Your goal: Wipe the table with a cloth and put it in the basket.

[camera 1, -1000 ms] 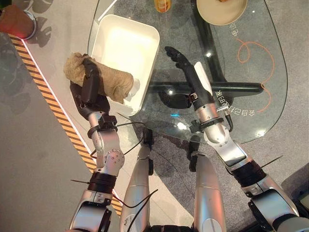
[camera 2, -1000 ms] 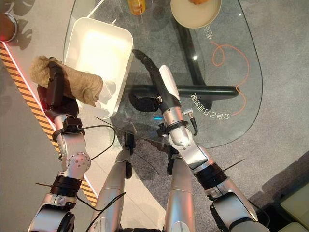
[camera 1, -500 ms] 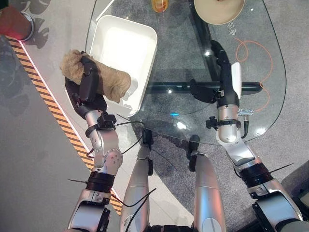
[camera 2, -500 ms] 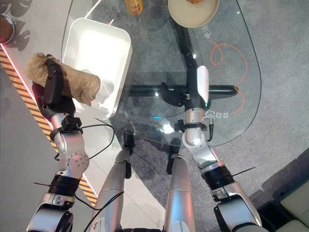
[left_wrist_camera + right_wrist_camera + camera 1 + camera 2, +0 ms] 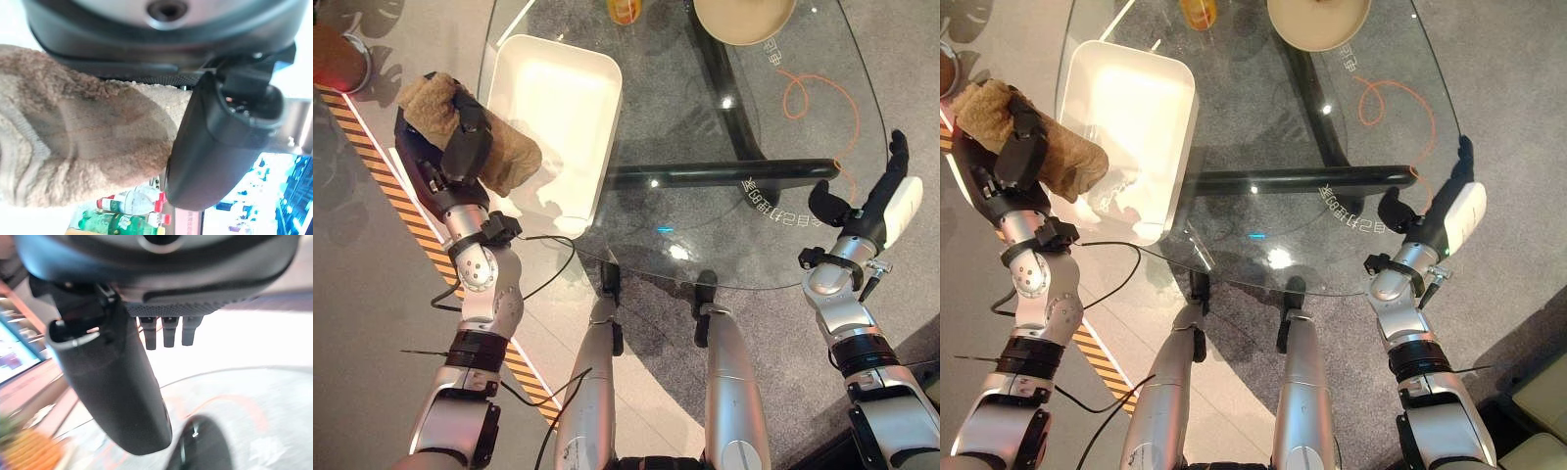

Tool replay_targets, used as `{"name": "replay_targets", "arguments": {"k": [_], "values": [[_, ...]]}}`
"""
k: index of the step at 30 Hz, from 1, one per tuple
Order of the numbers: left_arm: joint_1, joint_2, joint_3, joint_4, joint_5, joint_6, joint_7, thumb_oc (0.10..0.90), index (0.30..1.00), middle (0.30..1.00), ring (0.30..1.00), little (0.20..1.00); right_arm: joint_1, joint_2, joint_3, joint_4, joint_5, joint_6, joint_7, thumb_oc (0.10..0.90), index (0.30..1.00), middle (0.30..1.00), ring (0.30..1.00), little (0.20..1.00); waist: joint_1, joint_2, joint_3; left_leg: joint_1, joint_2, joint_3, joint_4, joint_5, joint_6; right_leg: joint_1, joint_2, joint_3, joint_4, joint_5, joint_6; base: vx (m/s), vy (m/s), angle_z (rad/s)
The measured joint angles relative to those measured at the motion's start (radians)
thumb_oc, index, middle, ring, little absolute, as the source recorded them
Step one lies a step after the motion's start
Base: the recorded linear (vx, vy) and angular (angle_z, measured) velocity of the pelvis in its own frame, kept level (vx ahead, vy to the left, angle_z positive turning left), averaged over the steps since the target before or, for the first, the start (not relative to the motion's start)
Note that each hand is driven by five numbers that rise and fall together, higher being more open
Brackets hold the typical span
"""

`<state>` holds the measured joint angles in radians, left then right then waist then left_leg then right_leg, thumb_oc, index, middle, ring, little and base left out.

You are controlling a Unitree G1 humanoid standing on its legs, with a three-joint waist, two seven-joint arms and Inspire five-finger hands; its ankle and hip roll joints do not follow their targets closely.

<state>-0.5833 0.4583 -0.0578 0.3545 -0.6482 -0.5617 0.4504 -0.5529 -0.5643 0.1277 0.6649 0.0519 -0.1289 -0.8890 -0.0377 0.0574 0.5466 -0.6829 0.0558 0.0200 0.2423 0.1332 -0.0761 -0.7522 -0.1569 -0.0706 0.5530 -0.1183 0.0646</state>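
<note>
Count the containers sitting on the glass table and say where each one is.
3: a white basket at the table's left edge, beside the cloth in the left hand; a beige bowl and an orange bottle at the far edge, both partly cut off.

**No legible text in frame**

Glass table (image 5: 705,117): one line of white characters (image 5: 776,192) near its right edge, seen upside down, can't be read. Second short white mark (image 5: 773,51) beside the plate (image 5: 744,15), same. Orange loop line (image 5: 808,93) on the glass, no characters. Floor: orange-black hazard stripe (image 5: 421,245). Left wrist view: bottle labels (image 5: 132,200), blurred, unreadable.
</note>
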Motion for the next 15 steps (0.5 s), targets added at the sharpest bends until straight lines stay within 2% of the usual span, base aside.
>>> {"name": "replay_targets", "arguments": {"k": [7, 11, 15], "values": [[-0.075, 0.057, -0.012, 0.081, 0.003, 0.03, 0.044, 0.1, 0.3, 0.3, 0.3, 0.2, -0.008, -0.003, -0.001, 0.131, 0.103, -0.016, -0.026, 0.8, 0.9, 0.9, 0.9, 0.9, -0.016, 0.0, 0.0, 0.0, 0.011, 0.003, -0.007, 0.0, 0.0, -0.001, 0.014, 0.003, -0.021, 0.007, -0.005, -0.01, 0.001, -0.05], [-0.157, 0.078, -0.053, 0.181, 0.038, 0.054, 0.066, 0.1, 0.3, 0.3, 0.3, 0.2, -0.053, -0.003, -0.008, 0.283, 0.174, -0.054, -0.025, 0.8, 0.9, 0.9, 0.9, 0.9, -0.018, 0.0, 0.0, -0.002, 0.014, 0.012, -0.015, 0.0, -0.001, -0.007, 0.016, 0.009, -0.03, 0.014, -0.004, -0.01, -0.001, -0.04], [-0.193, 0.096, -0.088, 0.231, 0.07, 0.079, 0.086, 0.1, 0.3, 0.3, 0.3, 0.2, -0.067, -0.005, -0.012, 0.354, 0.191, -0.057, -0.018, 0.8, 0.9, 0.9, 0.9, 0.9, -0.019, 0.0, 0.0, -0.003, 0.015, 0.027, -0.019, 0.0, 0.0, -0.013, 0.017, 0.022, -0.035, 0.019, -0.001, -0.01, -0.001, -0.09]]}}
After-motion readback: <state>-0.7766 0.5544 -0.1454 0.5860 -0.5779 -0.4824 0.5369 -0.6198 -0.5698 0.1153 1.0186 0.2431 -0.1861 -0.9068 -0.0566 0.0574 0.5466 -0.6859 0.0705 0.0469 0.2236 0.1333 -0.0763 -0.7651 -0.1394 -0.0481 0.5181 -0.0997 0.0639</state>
